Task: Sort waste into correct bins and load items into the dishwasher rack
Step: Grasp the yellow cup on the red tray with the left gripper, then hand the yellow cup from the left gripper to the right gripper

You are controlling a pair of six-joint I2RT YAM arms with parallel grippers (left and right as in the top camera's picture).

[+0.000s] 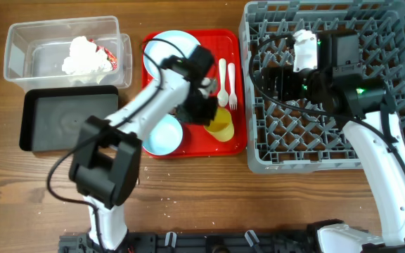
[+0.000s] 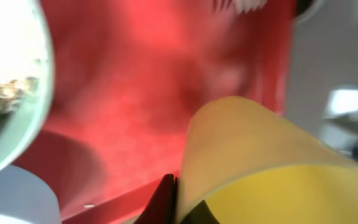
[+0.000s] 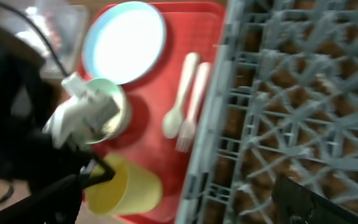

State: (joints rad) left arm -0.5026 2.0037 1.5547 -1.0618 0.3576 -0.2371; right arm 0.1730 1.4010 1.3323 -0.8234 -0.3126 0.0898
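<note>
My left gripper is shut on the rim of the small yellow cup at the front right of the red tray. In the left wrist view the fingers pinch the cup wall. The round pale blue plate lies at the back of the tray. One pale blue bowl is at the front, and another bowl sits under my left arm. The white spoon and fork lie side by side. My right gripper is open and empty over the grey dishwasher rack.
The clear box at the back left holds the white napkin and the red wrapper. The black tray lies in front of it. A few crumbs dot the table near the front edge.
</note>
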